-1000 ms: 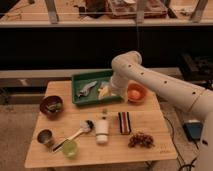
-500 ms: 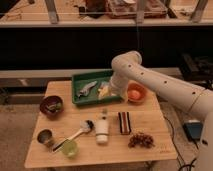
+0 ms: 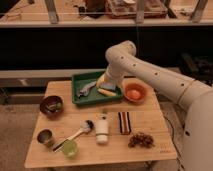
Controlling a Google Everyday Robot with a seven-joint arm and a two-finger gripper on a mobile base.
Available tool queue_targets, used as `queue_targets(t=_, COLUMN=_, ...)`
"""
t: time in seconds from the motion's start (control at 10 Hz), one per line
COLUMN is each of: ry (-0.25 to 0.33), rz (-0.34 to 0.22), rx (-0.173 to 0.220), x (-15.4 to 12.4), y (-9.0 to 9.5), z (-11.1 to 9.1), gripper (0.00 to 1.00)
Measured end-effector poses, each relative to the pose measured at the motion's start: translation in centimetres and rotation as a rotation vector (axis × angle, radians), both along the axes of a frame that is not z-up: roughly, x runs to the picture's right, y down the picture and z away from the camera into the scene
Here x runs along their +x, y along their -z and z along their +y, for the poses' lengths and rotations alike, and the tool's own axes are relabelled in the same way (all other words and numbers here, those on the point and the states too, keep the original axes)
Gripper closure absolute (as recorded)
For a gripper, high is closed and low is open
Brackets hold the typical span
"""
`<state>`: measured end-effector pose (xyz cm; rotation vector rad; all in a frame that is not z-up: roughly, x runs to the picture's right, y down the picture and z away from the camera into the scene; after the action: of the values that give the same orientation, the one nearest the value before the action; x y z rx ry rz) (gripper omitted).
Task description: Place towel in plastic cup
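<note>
Gripper hangs over the green tray, jaws apart, nothing in them afaict. Towel lies in the tray's left part, w/ a blue sponge & a yellow thing to its right. Gripper's nearer those two, so it could grab the wrong item. Plastic cup sits well apart at the counter's front-left, near a metal cup. It's light & prob tips, or the rag drapes over the rim.
</note>
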<state>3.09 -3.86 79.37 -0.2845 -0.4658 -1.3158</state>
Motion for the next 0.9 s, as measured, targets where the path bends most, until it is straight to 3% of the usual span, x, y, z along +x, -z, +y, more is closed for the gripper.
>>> queue_targets(t=0.3, ry=-0.196, rz=-0.009, rx=0.093, x=-3.1, y=-2.3, z=-5.1, gripper=0.2)
queue_targets(t=0.4, ry=-0.229, rz=-0.017, rx=0.104, x=-3.9, y=-2.7, z=-5.8, gripper=0.2)
queue_targets(t=0.7, ry=-0.24, rz=-0.012, rx=0.11, x=-3.8, y=-2.8, z=-6.1, gripper=0.2)
queue_targets(t=0.9, ry=-0.213, rz=0.011, rx=0.083, x=-4.2, y=-3.2, z=-6.0, gripper=0.2)
